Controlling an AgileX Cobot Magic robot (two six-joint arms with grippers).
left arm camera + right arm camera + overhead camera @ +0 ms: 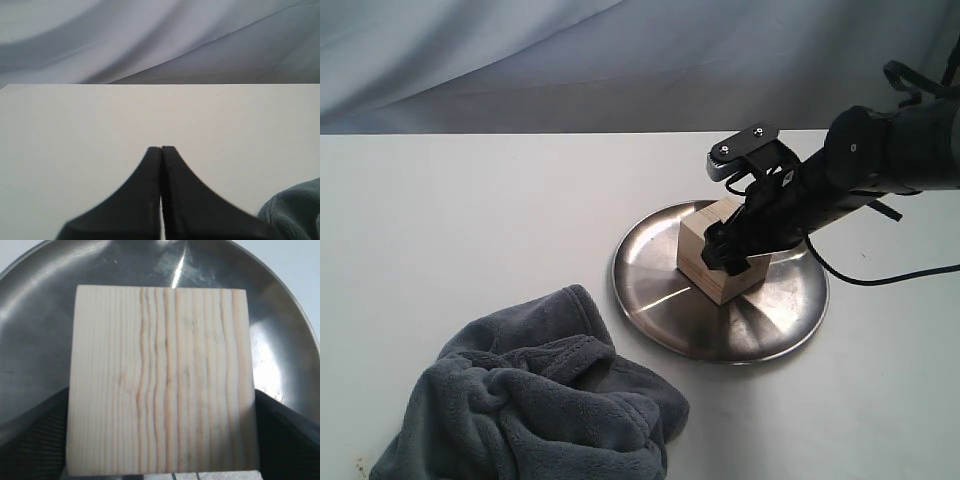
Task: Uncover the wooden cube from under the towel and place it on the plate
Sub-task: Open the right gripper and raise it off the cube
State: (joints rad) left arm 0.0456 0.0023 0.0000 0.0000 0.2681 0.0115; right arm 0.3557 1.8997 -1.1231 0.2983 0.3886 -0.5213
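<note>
Exterior view shows the right gripper (725, 250) coming in from the right side, closed around the wooden cube (702, 268) and holding it over the middle of the plate (655, 295). I cannot tell whether the cube's bottom touches the steel. In the right wrist view the dark fingers (287, 440) press on two opposite faces of the cube, and the shiny plate lies all around it. The towel (535, 410) is bunched in a heap on the surface (470, 220), near the plate's rim but apart from it and from the cube. A black cable (890, 278) hangs from the right arm beside the plate. A pale cloth backdrop (620, 60) stands behind. In the left wrist view the left gripper (161, 150) has its jaws pressed together with nothing between them, over bare surface, with an edge of the towel near it
</note>
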